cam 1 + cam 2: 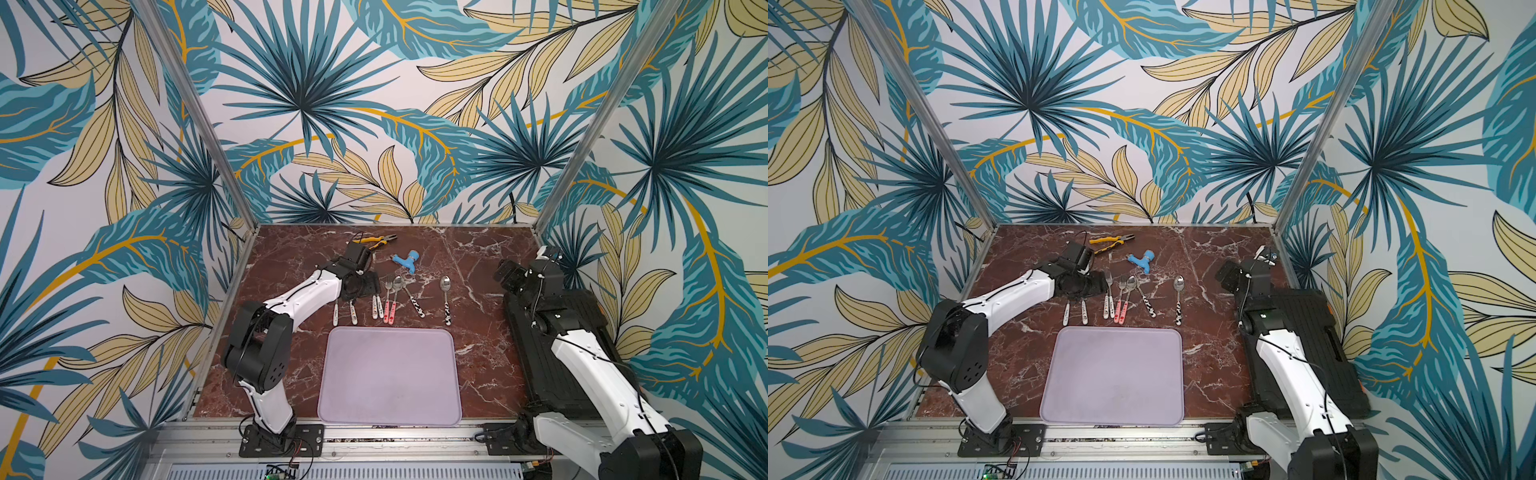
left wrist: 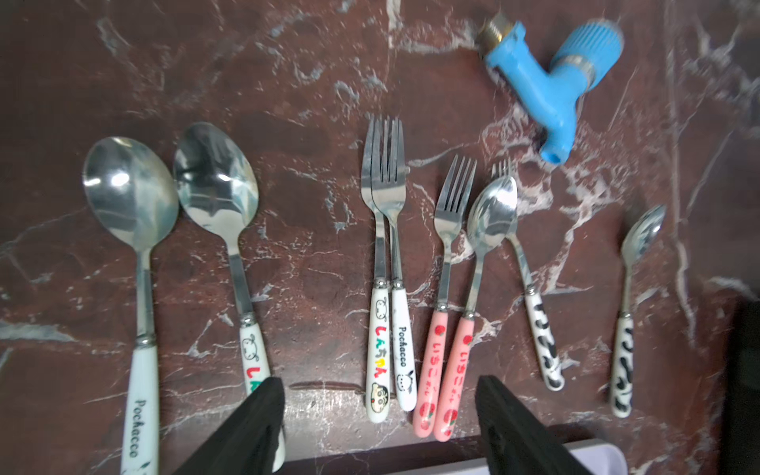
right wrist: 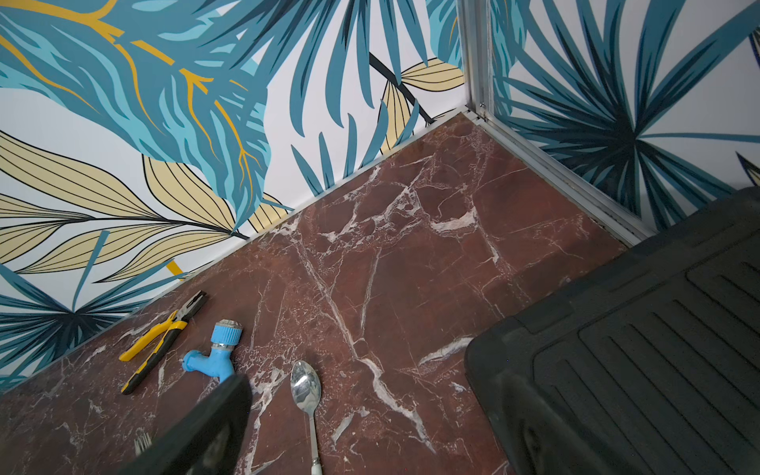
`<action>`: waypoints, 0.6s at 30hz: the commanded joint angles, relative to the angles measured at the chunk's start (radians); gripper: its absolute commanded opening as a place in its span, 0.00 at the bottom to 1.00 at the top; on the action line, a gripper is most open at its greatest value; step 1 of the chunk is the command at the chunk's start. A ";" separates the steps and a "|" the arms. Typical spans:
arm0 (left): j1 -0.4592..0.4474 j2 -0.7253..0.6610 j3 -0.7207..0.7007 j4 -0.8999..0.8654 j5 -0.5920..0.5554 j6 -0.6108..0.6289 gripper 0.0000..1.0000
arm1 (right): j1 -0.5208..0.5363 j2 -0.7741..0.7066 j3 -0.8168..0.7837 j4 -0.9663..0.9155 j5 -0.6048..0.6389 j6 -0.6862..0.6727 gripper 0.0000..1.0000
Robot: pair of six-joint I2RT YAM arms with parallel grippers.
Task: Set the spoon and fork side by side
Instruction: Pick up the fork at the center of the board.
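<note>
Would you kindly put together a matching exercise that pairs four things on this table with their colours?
Things:
1. pliers
2. tap
3. mat
4. case under the right arm

Colours:
A. lilac
B. black
C. yellow and black
D. blue

Pairs: 1-C; 2-D; 3-A; 4-B
</note>
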 commanded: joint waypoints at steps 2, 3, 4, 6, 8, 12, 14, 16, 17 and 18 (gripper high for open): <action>-0.017 0.085 0.093 -0.074 -0.014 0.031 0.64 | 0.001 0.013 -0.017 -0.024 0.024 0.016 0.99; -0.020 0.104 0.105 -0.079 -0.012 0.036 0.60 | 0.001 0.016 -0.016 -0.026 0.025 0.018 0.99; -0.022 0.118 0.114 -0.084 -0.014 0.038 0.56 | 0.001 0.017 -0.015 -0.027 0.026 0.017 0.99; -0.026 0.144 0.127 -0.090 -0.018 0.039 0.51 | 0.001 0.019 -0.013 -0.032 0.027 0.016 1.00; -0.026 0.168 0.139 -0.100 -0.019 0.040 0.46 | 0.001 0.018 -0.013 -0.033 0.031 0.017 0.99; -0.027 0.208 0.161 -0.126 -0.030 0.046 0.38 | 0.001 0.013 -0.013 -0.034 0.037 0.014 0.99; -0.027 0.219 0.163 -0.129 -0.032 0.048 0.35 | 0.001 0.012 -0.014 -0.034 0.038 0.014 1.00; -0.027 0.230 0.167 -0.132 -0.033 0.050 0.34 | 0.001 0.012 -0.016 -0.033 0.038 0.016 0.99; -0.028 0.236 0.170 -0.135 -0.034 0.052 0.34 | 0.001 0.012 -0.015 -0.034 0.039 0.017 0.99; -0.027 0.243 0.174 -0.138 -0.033 0.054 0.34 | 0.001 0.013 -0.015 -0.034 0.040 0.017 0.99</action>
